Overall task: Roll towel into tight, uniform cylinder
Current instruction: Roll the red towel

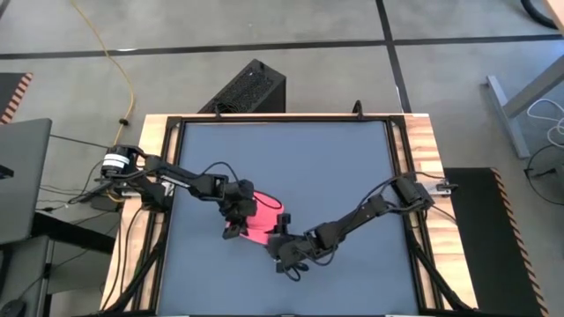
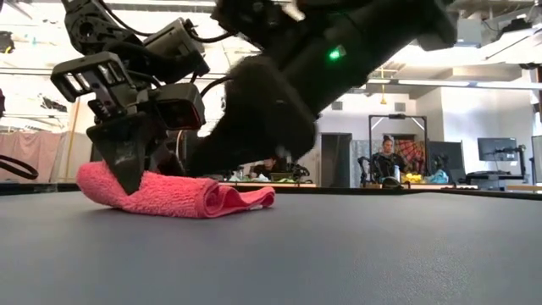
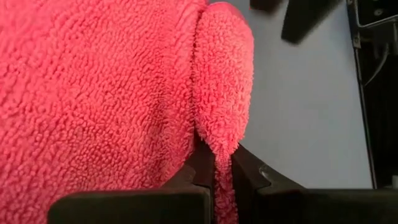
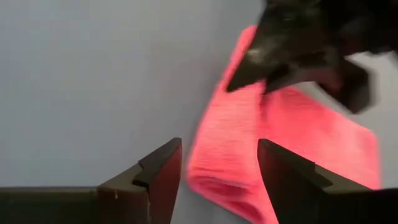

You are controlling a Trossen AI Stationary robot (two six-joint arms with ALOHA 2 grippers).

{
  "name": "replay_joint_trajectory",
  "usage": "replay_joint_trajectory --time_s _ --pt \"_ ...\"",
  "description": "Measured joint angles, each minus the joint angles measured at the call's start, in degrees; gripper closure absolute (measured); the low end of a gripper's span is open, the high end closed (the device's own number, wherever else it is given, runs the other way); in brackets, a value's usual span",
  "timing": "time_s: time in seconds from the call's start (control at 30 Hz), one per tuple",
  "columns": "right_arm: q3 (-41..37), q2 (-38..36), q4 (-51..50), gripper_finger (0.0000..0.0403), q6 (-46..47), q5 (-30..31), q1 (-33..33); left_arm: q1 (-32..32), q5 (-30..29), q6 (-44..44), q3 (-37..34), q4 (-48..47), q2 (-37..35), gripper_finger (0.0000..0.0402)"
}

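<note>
Progress looks partial, judged from how the cloth lies now. Nearest the table's front edge in the high view, the right gripper (image 1: 289, 257) sits just beside the towel (image 1: 257, 220), and its own wrist view shows its two dark fingers (image 4: 158, 171) spread apart with nothing between them; the near fold of the pink cloth lies just beyond them. Farther in, the towel rests left of centre on the dark tabletop (image 1: 335, 167). In the low view it is a low, flattened bundle with a rounded fold at one end and a thinner flap trailing off, not a round cylinder. The left gripper (image 2: 127, 178) stands point-down on the thicker end, and its wrist view shows the jaws pinched closed on a thin edge of the terry cloth.

So one or two folds or turns seem made, and loosely. My reading is that most of the rolling remains: the bundle needs tightening, the trailing flap taking in, and the ends evening. No white tag is visible.
</note>
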Motion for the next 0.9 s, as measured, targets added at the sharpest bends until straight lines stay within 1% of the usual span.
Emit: replay_joint_trajectory --time_s 0.07,0.13,0.37,0.6,0.73,0.83,0.9 --pt "0.15 0.46 -1.49 0.0166 -0.42 -0.17 0.1 0.0 -0.32 0.57 -0.12 0.04 0.0 0.0395" --pt "1.72 1.9 -0.26 0.0168 -0.22 -0.64 0.11 0.0 -0.74 1.15 -0.63 0.62 0.0 0.0395" --pt "3.36 3.8 -2.63 0.0179 0.09 1.65 0.24 0.0 -1.28 1.9 -0.67 1.26 0.0 0.0395" --pt "3.85 4.71 -2.25 0.0199 3.0 2.13 -0.61 0.0 -1.09 2.98 -0.69 0.59 0.0 0.0395" --pt "4.1 5.56 -1.79 0.0233 3.45 0.89 -1.27 0.0 -1.29 3.4 -0.69 0.67 0.0 0.0395" --pt "4.1 5.7 -2.2 0.0276 5.83 0.72 -1.16 -0.02 -1.76 4.02 -0.69 0.91 0.02 0.0385" --pt "4.12 5.66 -2.02 0.0314 7.55 0.63 -1.16 -0.02 -2.31 5.18 -0.69 0.84 0.02 0.0371"
